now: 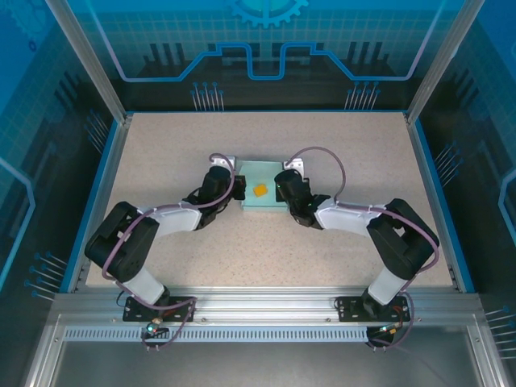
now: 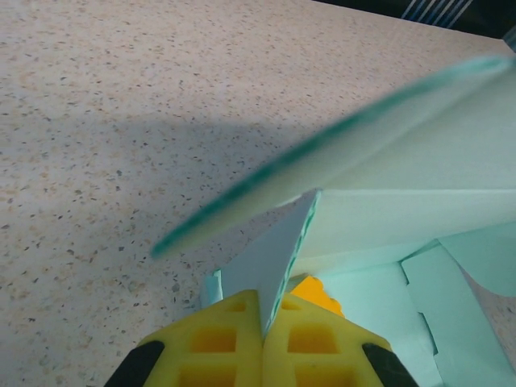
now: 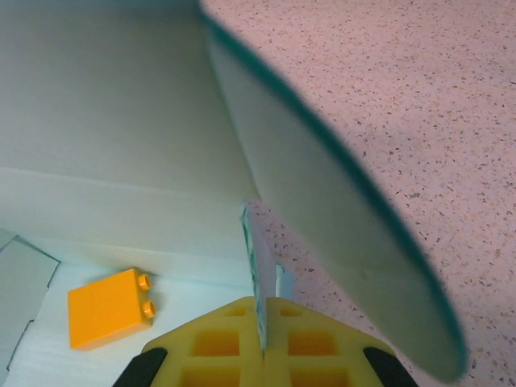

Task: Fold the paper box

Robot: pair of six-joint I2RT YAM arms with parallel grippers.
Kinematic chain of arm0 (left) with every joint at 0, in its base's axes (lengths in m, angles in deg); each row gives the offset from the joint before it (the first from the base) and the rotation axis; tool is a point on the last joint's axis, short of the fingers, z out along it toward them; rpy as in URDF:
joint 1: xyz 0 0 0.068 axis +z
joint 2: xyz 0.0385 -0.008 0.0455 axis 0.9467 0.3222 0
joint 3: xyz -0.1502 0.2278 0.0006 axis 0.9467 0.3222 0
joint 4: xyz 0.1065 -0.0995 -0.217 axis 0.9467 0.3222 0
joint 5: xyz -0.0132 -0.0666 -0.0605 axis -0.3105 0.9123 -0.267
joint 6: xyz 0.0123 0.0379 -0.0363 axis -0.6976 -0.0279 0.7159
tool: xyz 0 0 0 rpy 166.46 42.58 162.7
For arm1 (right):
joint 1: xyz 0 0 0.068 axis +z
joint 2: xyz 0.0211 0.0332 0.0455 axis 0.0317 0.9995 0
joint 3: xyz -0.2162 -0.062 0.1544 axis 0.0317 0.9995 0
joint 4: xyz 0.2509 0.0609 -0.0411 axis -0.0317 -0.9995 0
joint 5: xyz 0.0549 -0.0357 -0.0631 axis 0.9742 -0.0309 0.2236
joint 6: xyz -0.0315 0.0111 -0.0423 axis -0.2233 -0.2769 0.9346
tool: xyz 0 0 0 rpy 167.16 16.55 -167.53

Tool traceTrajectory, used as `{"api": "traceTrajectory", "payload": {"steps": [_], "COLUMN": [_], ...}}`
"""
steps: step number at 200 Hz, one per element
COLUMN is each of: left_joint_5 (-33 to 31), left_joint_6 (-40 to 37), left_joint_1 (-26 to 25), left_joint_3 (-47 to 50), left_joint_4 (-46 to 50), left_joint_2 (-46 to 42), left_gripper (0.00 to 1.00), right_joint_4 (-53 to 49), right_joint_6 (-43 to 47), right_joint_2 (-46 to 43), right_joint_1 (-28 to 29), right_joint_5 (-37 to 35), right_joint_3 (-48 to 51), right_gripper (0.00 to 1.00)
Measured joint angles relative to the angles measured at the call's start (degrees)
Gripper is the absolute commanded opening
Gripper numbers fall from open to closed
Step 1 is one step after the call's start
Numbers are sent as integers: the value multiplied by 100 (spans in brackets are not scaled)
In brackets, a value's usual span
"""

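The paper box (image 1: 260,196) is pale light-blue card lying mid-table between my two arms, with a tiny orange block (image 1: 260,190) resting on its floor. My left gripper (image 2: 263,334) is shut on the box's left side wall (image 2: 270,262), which stands upright as a thin edge between the yellow fingers. My right gripper (image 3: 262,348) is shut on the right side wall (image 3: 252,258), also upright. In each wrist view a rounded flap (image 2: 339,153) (image 3: 347,234) rises ahead of the fingers. The orange block (image 3: 109,307) lies left of the right fingers.
The speckled beige tabletop (image 1: 161,145) surrounds the box, bordered by a blue rim and aluminium posts (image 1: 85,60). A metal rail (image 1: 266,310) runs along the near edge by the arm bases.
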Motion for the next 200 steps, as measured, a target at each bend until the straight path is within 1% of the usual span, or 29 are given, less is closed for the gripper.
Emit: {"api": "traceTrajectory", "payload": {"steps": [77, 152, 200], "left_joint_5": [-1657, -2800, -3335], "left_joint_6": [398, 549, 538], "left_joint_1": [-721, -1069, -1283], "left_joint_3": [-44, -107, -109], "left_joint_4": [-70, -470, -717], "left_joint_2": [103, 601, 780], "left_gripper": [0, 0, 0], "right_joint_4": [-184, 372, 774], "right_joint_6": [-144, 63, 166], "right_joint_2": [177, 417, 417], "right_joint_1": [-74, -175, -192], "right_joint_5": [-109, 90, 177], "right_joint_3": [-337, -332, -90], "right_gripper": [1, 2, 2]}}
